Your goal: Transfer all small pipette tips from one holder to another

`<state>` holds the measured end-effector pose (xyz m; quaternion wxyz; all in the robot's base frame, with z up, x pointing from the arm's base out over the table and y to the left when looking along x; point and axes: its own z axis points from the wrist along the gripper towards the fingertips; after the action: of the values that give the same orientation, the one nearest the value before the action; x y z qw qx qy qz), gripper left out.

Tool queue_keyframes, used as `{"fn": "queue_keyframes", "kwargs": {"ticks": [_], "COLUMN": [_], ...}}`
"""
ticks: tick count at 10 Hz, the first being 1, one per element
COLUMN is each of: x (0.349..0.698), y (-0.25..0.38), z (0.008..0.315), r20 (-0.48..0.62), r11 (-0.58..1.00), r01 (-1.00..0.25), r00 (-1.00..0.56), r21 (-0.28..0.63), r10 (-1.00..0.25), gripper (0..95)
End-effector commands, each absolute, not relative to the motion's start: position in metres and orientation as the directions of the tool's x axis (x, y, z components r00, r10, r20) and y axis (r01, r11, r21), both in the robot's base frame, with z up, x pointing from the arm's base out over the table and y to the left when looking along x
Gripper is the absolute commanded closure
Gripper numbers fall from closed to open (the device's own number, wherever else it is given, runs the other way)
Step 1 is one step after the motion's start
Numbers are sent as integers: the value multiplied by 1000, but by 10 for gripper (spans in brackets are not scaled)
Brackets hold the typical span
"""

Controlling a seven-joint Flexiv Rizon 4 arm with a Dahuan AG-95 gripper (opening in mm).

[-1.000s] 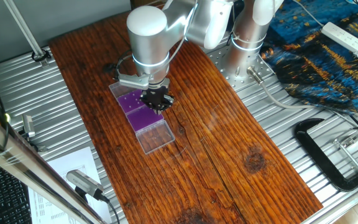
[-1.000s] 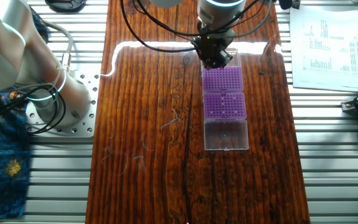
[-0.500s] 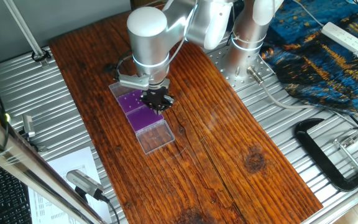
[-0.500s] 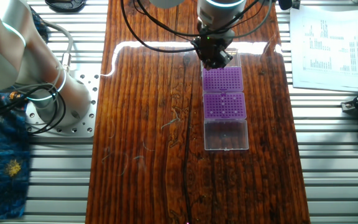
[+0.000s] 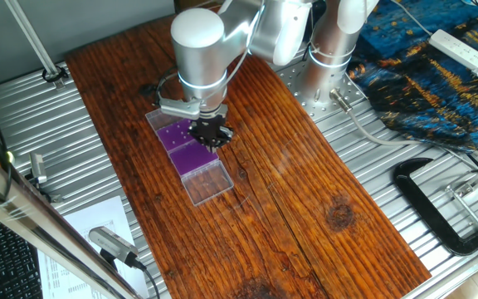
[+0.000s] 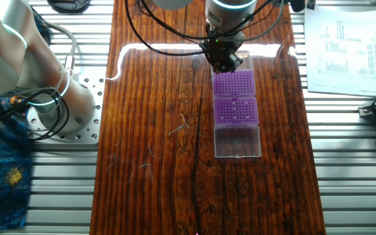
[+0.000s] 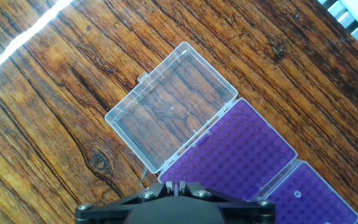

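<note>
A: Two holders in the row, or more?

B: Counted two purple racks end to end in the other fixed view, the far rack (image 6: 234, 85) at 12 o'clock and the middle rack (image 6: 235, 109) just below. Found a clear lid (image 6: 237, 140) lying open at the 6 o'clock end, touching the middle rack, with nothing in it.

A: And the small pipette tips?

B: Made out only one white dot (image 7: 297, 193) in the hand view, in the rack at 4 o'clock. Saw bare holes all over the rack beside the lid. Could make out several white dots in one rack from either fixed camera.

A: Claw state?

B: Found the gripper (image 6: 224, 60) hanging low at the 12 o'clock edge of the far rack. Saw the fingertips (image 7: 174, 185) close together at 6 o'clock in the hand view. Could not tell whether pressed shut or pinching a tip.

A: Advice for the step?

B: Judged it best to keep the fingers plumb, line up over a single hole before descending, and go slowly. Looked likely to jam or tip a rack if off-centre on the wooden table (image 6: 155, 130).
</note>
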<state>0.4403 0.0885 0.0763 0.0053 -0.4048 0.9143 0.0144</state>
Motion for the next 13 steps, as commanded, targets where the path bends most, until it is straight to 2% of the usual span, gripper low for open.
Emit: {"fn": "queue_keyframes", "kwargs": {"ticks": [1, 10, 11, 13], "x": [440, 435, 435, 435], "y": [88, 89, 89, 89], "z": [76, 70, 70, 70], "r20": [-22, -19, -20, -19], "r11": [673, 673, 672, 671], "r01": [-739, -739, -740, -741], "r00": [-673, -674, -673, -671], "r21": [23, 24, 24, 23], "r10": [-739, -739, -740, -741], "gripper": [950, 950, 760, 760]}}
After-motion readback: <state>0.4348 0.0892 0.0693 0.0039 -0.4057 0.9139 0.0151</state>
